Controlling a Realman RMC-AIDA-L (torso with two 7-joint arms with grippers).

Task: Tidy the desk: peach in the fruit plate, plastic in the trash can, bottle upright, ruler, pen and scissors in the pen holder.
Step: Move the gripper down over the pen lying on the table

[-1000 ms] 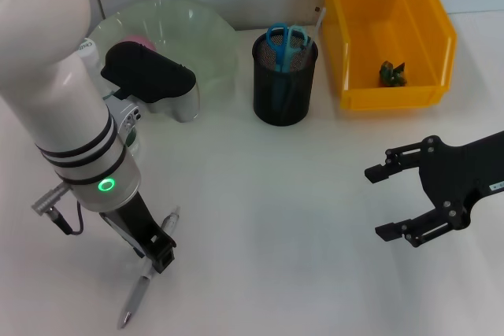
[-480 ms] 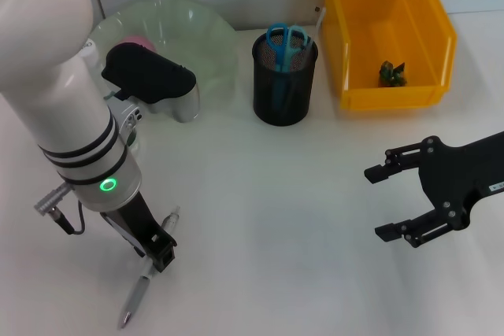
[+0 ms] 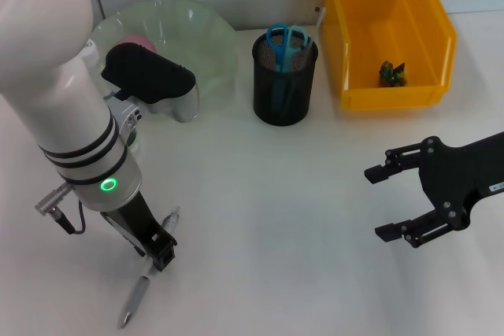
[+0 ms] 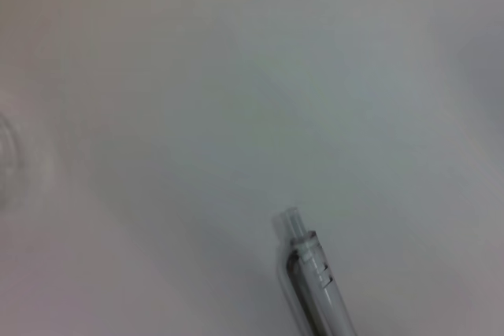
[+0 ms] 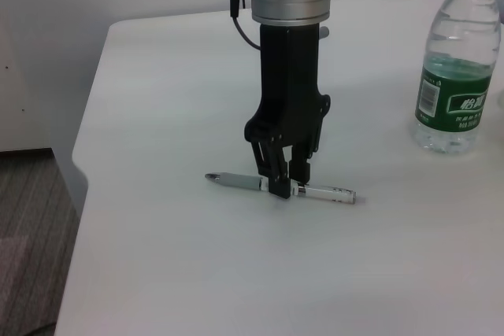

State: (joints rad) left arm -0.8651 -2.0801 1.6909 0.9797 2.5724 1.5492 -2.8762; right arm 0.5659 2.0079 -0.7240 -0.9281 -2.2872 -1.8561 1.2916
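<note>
A grey pen (image 3: 134,300) lies on the white table at the front left. My left gripper (image 3: 160,257) points straight down on its middle. In the right wrist view its fingers (image 5: 276,182) straddle the pen (image 5: 327,193), part open, and the pen rests on the table. The left wrist view shows the pen's end (image 4: 315,273). My right gripper (image 3: 374,202) is open and empty at the right. A black mesh pen holder (image 3: 285,88) holds blue scissors (image 3: 285,37). A pink peach (image 3: 140,40) lies in the green fruit plate (image 3: 209,33). The bottle (image 5: 459,76) stands upright. No ruler shows on the table.
A yellow bin (image 3: 437,33) at the back right holds a small dark green scrap of plastic (image 3: 391,73). My left arm (image 3: 71,123) covers much of the table's left side, including most of the bottle. The table edge (image 5: 83,194) is close beyond the pen.
</note>
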